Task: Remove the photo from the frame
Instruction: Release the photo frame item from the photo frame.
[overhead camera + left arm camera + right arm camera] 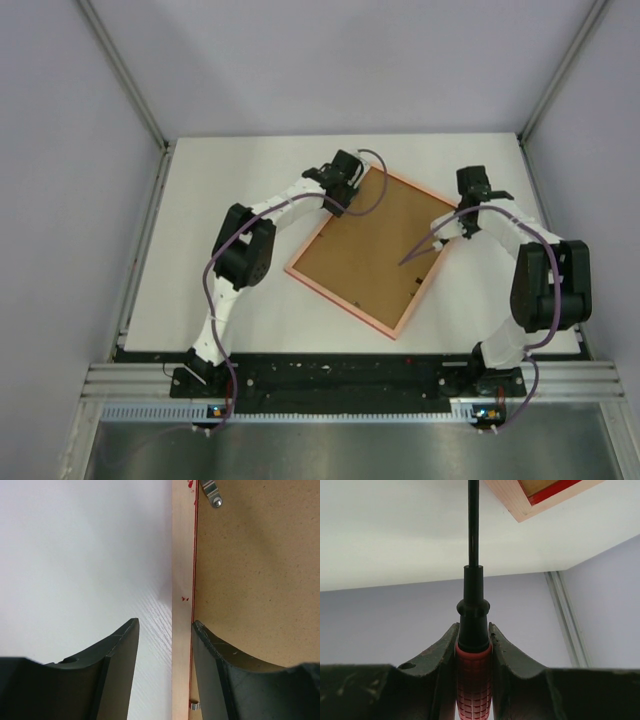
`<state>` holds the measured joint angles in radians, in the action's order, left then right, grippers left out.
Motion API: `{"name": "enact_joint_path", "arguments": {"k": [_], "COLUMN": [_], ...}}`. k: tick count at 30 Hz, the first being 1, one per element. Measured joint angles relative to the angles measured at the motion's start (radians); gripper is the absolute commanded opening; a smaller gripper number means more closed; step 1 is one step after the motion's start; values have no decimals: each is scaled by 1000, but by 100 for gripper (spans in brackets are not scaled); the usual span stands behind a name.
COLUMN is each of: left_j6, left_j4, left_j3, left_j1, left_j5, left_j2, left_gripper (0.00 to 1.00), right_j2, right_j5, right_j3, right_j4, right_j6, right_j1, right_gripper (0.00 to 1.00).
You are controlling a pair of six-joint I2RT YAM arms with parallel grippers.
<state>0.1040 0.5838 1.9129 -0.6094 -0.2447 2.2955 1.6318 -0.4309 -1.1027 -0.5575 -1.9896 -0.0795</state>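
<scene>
The frame lies back-up and askew on the middle of the white counter, somewhat toward the near edge. A small metal tab lies over its brown back, and the photo is hidden. The left gripper, fingers spread, straddles the frame's pale rim on its far-left side. The right gripper pinches a red-handled screwdriver, whose black shaft is over the white counter, beside the frame's corner.

Overhead view, 2 close wrist views sharing frame
</scene>
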Motion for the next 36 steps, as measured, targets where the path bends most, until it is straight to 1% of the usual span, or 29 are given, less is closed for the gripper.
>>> {"name": "enact_joint_path", "arguments": {"k": [11,20,29,36], "left_j6": [112,127,134,138], "left_j4": [-92,-108,-105,-86], "left_j3": [6,6,5,6], "left_j1": [6,6,2,-1], "left_j5": [-18,-12,29,57], "left_j2": [0,0,2,5], "left_gripper": [52,52,52,50], "right_j2": [13,38,47,86], "right_j5": [6,8,54,66], "right_j3": [0,-44,-116,-156], "right_j4": [-21,-74,-224,-180], "right_j6": [0,0,0,0], "right_j1": [-29,-34,-38,-37], "right_gripper": [0,0,0,0]}}
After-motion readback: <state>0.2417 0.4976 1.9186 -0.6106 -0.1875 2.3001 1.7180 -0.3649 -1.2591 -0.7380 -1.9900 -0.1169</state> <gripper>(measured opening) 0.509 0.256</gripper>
